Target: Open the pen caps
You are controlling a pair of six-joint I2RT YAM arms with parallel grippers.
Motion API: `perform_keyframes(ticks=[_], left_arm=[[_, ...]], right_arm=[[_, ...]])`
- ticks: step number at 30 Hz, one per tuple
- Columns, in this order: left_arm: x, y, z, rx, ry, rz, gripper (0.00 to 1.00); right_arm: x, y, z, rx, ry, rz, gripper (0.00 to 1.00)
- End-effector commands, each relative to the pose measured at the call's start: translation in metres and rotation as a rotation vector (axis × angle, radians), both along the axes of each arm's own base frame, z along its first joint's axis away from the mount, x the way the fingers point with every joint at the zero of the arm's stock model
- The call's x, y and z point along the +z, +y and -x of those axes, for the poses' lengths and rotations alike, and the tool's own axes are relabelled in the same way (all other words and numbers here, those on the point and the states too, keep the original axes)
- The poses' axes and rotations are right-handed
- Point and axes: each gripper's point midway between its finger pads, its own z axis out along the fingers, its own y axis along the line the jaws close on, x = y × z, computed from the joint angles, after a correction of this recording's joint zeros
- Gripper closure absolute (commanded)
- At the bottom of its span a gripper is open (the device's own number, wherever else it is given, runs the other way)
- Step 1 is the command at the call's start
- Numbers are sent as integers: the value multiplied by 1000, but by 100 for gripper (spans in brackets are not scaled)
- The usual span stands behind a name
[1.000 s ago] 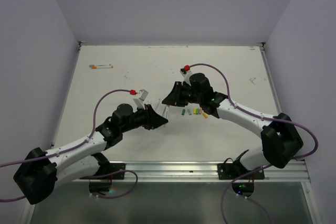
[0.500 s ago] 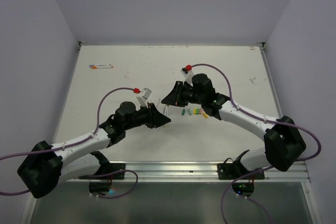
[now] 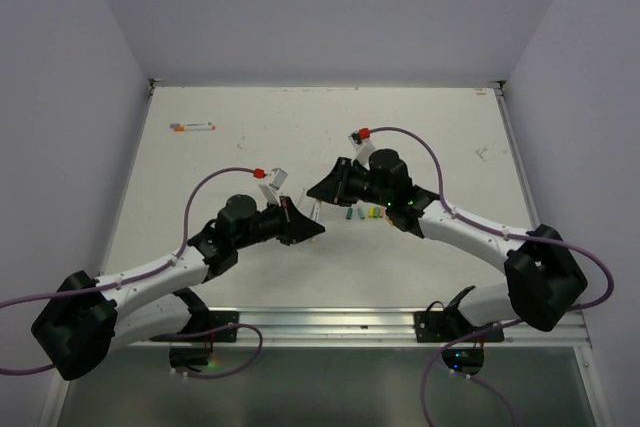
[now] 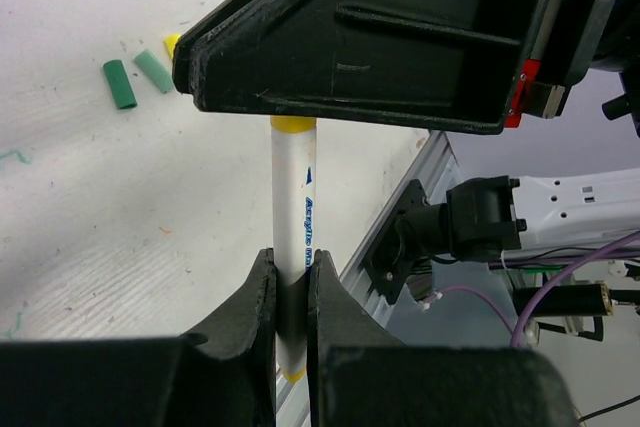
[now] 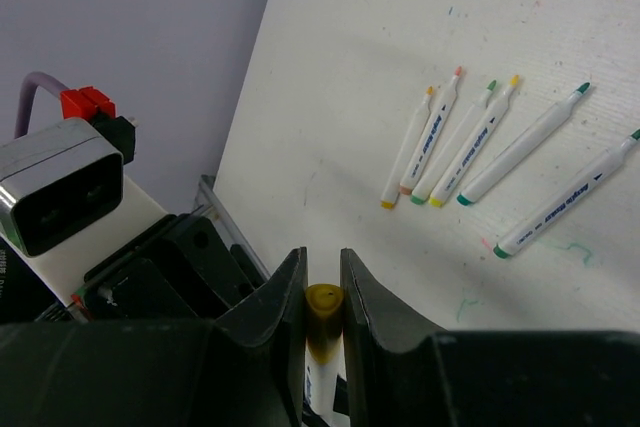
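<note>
The left fingers (image 4: 258,292) are clenched on the white barrel of one pen (image 4: 296,197), which stands upright between them in the left wrist view. The right fingers (image 5: 288,282) are clamped on that pen's yellow cap (image 5: 322,309), which sits at the top of the barrel. The two sets of fingers meet end to end above the middle of the bench (image 3: 250,107). Just beside the right fingers lie loose caps (image 3: 347,214); several show in the top view, green and yellow, and the arm may hide more. The right wrist view shows six uncapped pens (image 5: 520,144) lying on the bench, roughly parallel: four close together and two a little apart to the right. Two more pens lie side by side near the far left corner.
</note>
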Motion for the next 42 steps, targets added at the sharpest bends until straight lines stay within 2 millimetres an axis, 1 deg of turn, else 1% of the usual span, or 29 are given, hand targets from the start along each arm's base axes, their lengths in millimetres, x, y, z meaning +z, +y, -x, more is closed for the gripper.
perform_keyframes(ticks=[1,2,3,4,7,8,9,10,12,13,14,18,19,20,21,22,23,24,25,26,27,28,30,33,35,36,39,40,42], left_arm=[[20,1,2,4,-52,64,100],[16,4,3,15,-44,41,100],[13,7,1,32,-40,23,100],[11,12,-4,71,-44,2,100],[2,32,-9,157,-58,-77,100],[3,34,-9,166,-66,-81,100],[2,36,-9,169,-72,-84,100],[0,36,-7,162,-72,-87,100],[0,35,-5,148,-71,-79,100],[-5,34,-1,135,-59,-75,100],[-1,33,-1,134,-65,-52,100],[-3,35,0,139,-64,-53,100],[-1,36,-3,154,-71,-58,100],[-5,40,-4,166,-69,-85,100],[-7,43,-6,187,-63,-106,100],[-12,52,-12,236,-54,-158,100],[-16,58,-16,272,-45,-194,100],[-10,62,-21,301,-50,-210,100],[-28,81,-26,386,-13,-312,100],[-31,88,-29,419,-6,-345,100],[-30,93,-33,451,-4,-373,100],[-35,103,-38,501,-4,-416,100],[-44,115,-39,537,-2,-472,100],[-52,127,-43,583,5,-489,100],[-57,143,-47,644,2,-494,100],[-61,148,-47,660,4,-500,100],[-62,166,-53,724,9,-493,100],[-61,174,-56,755,15,-488,100],[-62,183,-59,787,20,-496,100]], right_arm=[[18,-14,-26,-114,-142,34,100],[18,-19,-33,-148,-155,54,100],[13,-24,-34,-152,-153,95,100],[19,-28,-40,-173,-170,106,100],[23,-45,-54,-224,-190,156,100],[26,-51,-61,-246,-195,150,100],[28,-53,-61,-238,-185,125,100],[30,-66,-72,-274,-180,109,100],[40,-73,-80,-287,-183,53,100],[42,-86,-90,-322,-178,41,100],[49,-89,-95,-335,-184,13,100],[72,-102,-104,-360,-218,2,100],[73,-104,-105,-358,-218,14,100],[65,-107,-104,-357,-183,49,100],[70,-108,-105,-353,-194,72,100],[67,-110,-105,-353,-182,101,100],[42,-116,-98,-337,-109,193,100],[42,-118,-98,-335,-95,224,100],[33,-123,-97,-338,-68,264,100],[18,-133,-90,-343,-26,330,100],[9,-143,-88,-363,-6,367,100],[2,-151,-85,-379,9,399,100],[-17,-173,-78,-416,55,484,100],[-45,-198,-66,-421,148,576,100],[-57,-207,-61,-417,178,597,100],[-68,-215,-56,-426,207,612,100],[-86,-228,-50,-430,242,651,100],[-92,-230,-48,-425,257,663,100],[-103,-234,-45,-408,281,689,100]])
